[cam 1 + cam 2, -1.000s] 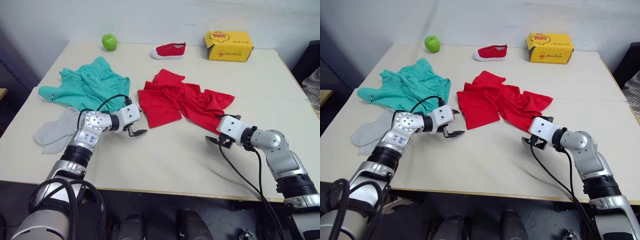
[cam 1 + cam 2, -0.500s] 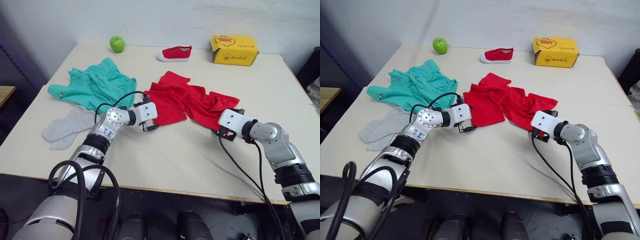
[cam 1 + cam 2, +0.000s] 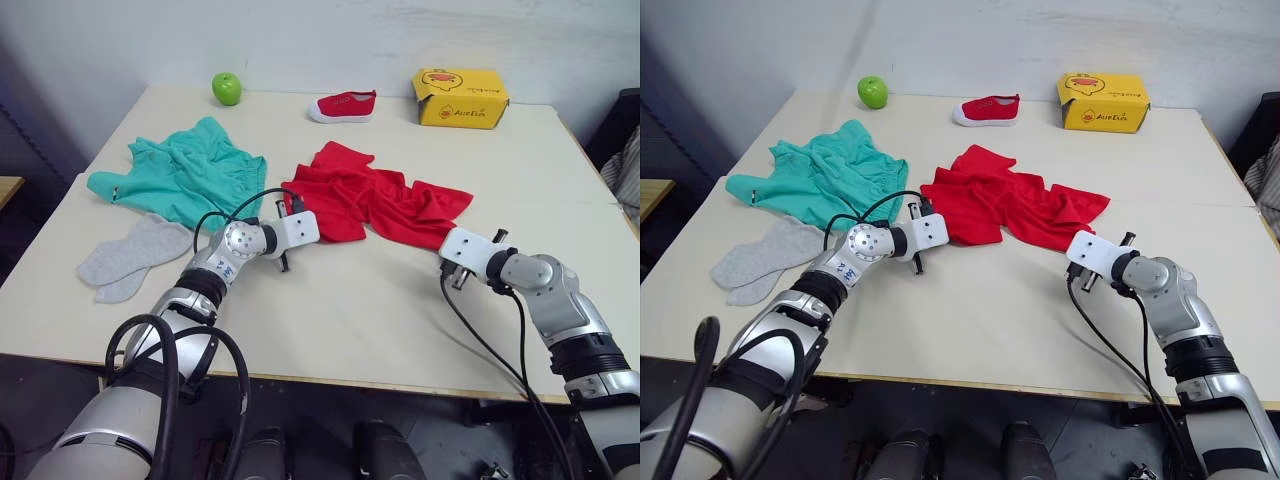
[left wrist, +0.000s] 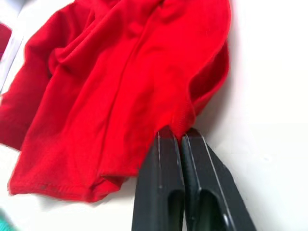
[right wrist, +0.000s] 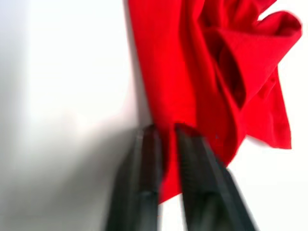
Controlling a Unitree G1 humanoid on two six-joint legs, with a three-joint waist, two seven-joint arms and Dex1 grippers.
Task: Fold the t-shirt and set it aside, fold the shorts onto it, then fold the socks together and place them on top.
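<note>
The t-shirt [image 3: 375,200] lies crumpled just above the middle of the head view, and both arms are on it. The left gripper [image 4: 180,136] is clamped on the shirt's near edge at centre-left, fingers [image 4: 159,183] pressed flat together with a fold of red cloth caught at their tips. Over at centre-right, the right gripper [image 5: 165,131] has its two fingers nearly together with the red hem running between them, pinching the shirt's lower right corner. The shorts [image 3: 180,175] sit bunched in the upper left, just beside the shirt. The socks [image 3: 125,258] lie flat at the left edge below the shorts, touching them. Along the far side of the table [image 3: 340,320], at the top of the frame, stand a green apple [image 3: 227,88], a small red shoe [image 3: 342,105] and a yellow box [image 3: 461,96], well apart from the clothes.
</note>
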